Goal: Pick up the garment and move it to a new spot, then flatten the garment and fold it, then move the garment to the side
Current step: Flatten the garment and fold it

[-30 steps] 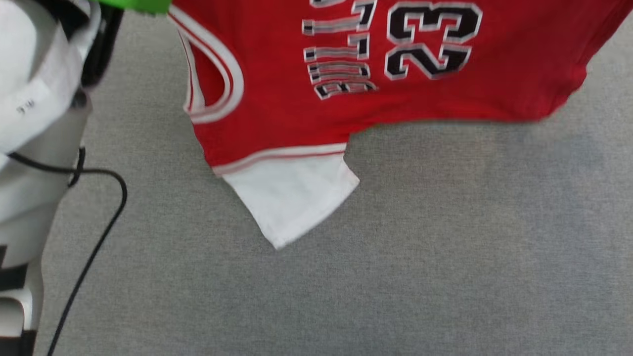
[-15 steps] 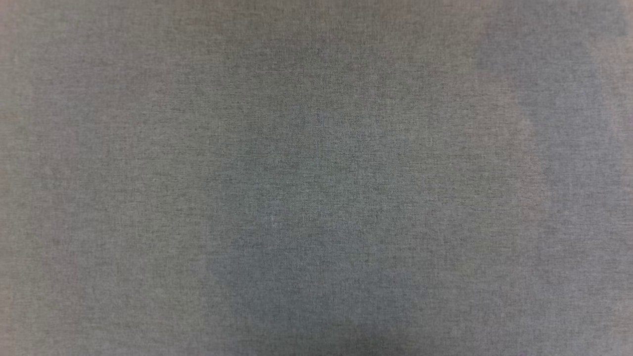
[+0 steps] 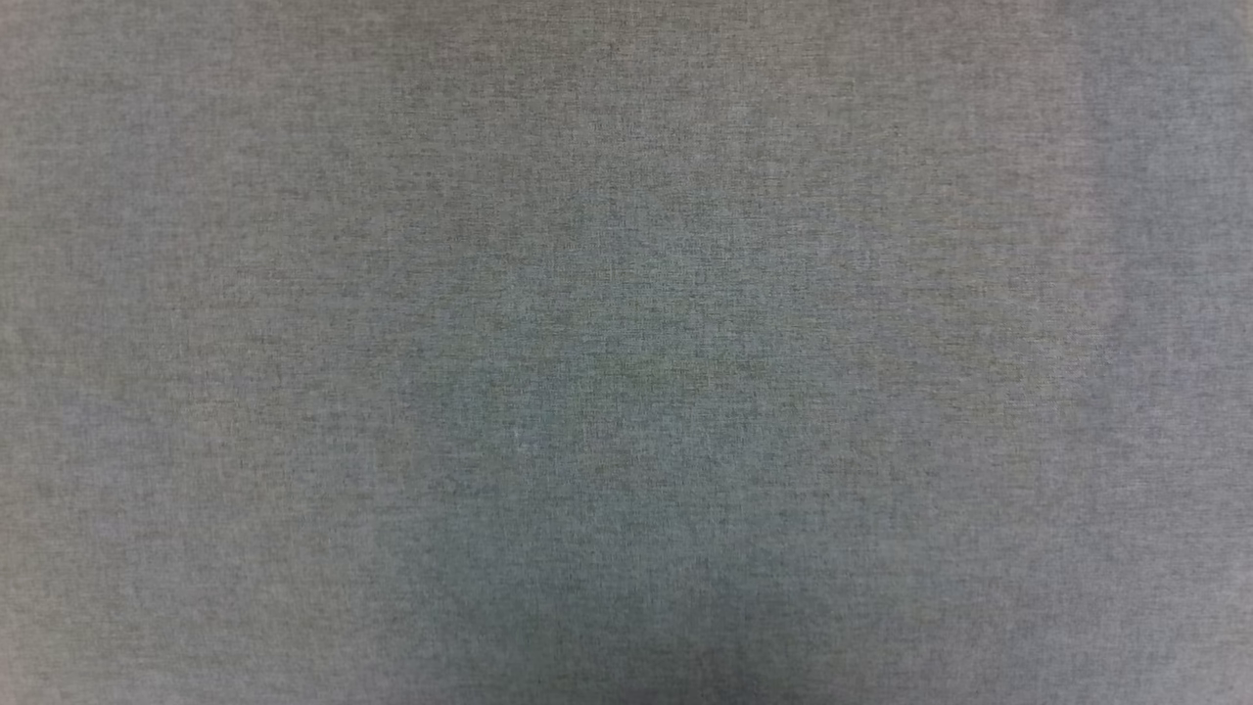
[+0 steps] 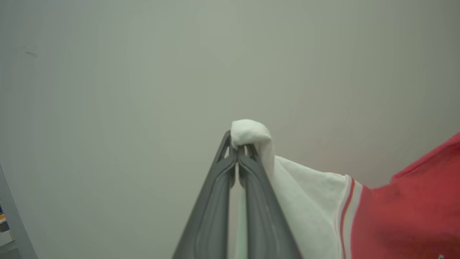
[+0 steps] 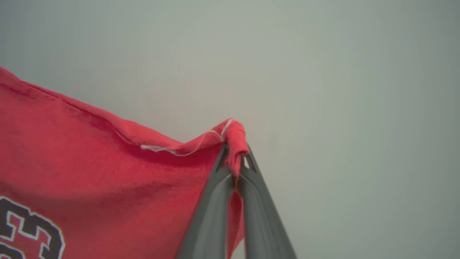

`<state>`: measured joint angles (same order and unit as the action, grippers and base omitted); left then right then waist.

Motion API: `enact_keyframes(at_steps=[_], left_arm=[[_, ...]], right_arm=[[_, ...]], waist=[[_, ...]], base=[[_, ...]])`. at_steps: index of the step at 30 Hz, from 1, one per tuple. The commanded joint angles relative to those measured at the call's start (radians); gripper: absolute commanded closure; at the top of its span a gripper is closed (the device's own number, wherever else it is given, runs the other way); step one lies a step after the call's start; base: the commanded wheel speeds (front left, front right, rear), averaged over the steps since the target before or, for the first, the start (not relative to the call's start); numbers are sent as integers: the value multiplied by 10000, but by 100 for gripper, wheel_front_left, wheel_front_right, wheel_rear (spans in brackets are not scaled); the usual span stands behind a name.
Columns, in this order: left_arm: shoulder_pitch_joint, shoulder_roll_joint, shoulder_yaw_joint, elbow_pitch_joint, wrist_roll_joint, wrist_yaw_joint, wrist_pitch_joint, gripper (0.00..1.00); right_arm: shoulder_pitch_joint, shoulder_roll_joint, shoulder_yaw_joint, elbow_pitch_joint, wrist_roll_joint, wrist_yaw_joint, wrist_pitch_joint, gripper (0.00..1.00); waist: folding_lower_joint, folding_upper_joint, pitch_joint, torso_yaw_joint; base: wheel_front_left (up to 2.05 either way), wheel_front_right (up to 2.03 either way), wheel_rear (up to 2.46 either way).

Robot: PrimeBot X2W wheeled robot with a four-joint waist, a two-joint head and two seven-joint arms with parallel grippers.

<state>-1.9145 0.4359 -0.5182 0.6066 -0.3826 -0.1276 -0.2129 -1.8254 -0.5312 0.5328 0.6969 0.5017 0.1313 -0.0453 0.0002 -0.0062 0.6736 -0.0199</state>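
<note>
Presently, one red jersey T-shirt (image 4: 399,216), held at two points against a plain pale background (image 4: 143,90).

- Left gripper (image 4: 238,150): jaws pressed together on the bunched end of the white sleeve (image 4: 305,194). A wad of cloth pokes out past the fingertips. Red-and-white stripe trim (image 4: 348,212) joins the sleeve to the red body, which runs off that view's right edge.
- Right gripper (image 5: 236,157): jaws clamped on a folded red hem corner. A loose white thread (image 5: 179,151) trails along the hem. The black, white-outlined lettering (image 5: 32,230) shows in part at that view's lower left.
- Head view: grey woven surface (image 3: 626,352), evenly textured.
</note>
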Motion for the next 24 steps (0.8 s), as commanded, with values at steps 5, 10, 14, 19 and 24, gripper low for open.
enact_keyframes(at_steps=[5, 10, 14, 19, 24], left_arm=[[1395, 290, -48, 238, -318, -3, -300, 100], [2859, 411, 54, 49, -608, 84, -421, 100], [4359, 486, 22, -403, -725, 205, -464, 100], [6647, 607, 113, -1492, -898, 674, -482, 100], [9194, 839, 159, -2791, -1121, 1243, -485, 100]], right_arm=[[1105, 264, 767, 750, 616, -6, -691, 100], [2202, 357, 1459, 1192, 1135, -6, -1167, 100], [3172, 279, 2119, 1213, 1584, -6, -1403, 100], [4500, -23, 2925, 885, 2179, -6, -1598, 100], [6084, -435, 3671, 258, 2854, -6, -1652, 100]], waist=[[-2, 62, -241, 1], [-2, 62, -686, 67], [-2, 62, -1248, 140], [-2, 62, -2132, 243], [-2, 62, -3028, 331]], base=[[0, 0, 0], [0, 0, 0], [0, 0, 0], [0, 0, 0], [0, 0, 0]])
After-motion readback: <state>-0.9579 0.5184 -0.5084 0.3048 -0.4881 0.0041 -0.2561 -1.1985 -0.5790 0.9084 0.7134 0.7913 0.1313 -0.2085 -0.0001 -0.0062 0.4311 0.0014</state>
